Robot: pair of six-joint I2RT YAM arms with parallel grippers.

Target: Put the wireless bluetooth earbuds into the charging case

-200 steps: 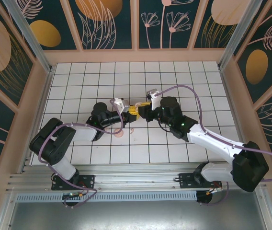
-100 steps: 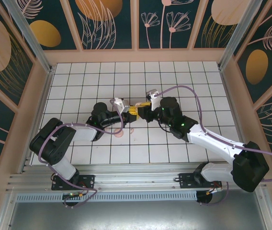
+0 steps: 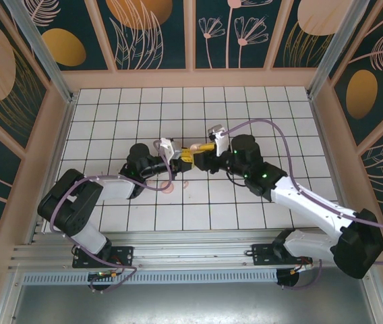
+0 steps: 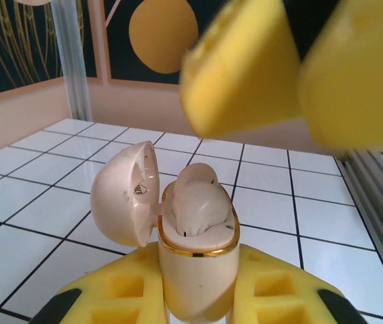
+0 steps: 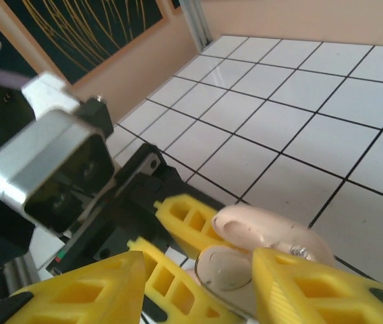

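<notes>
While my right gripper (image 5: 198, 266) hangs parted, empty, at 12 o'clock over small round pale pink charging case (image 4: 195, 270), left gripper (image 3: 183, 159) clamps case, lid (image 4: 124, 192) at 9 o'clock. Tiny pink earbud (image 4: 197, 202) sits inside; careless retreat could snag it.

The work surface is a white table (image 3: 245, 101) ruled into squares by thin dark lines, evenly lit and faintly glossy. A low peach-coloured rim (image 3: 191, 77) borders it at the far side and along both flanks. Above the rim stand dark teal wall panels (image 3: 158, 34) printed with pale pink leaves and flowers and with golden discs (image 3: 63, 46) — peach strips divide one panel from the next. Two aluminium posts (image 3: 36, 47) rise slanting at the far corners. Along the near edge runs an aluminium rail (image 3: 198, 253), and below it lies a plain grey sheet (image 3: 191, 304).
</notes>
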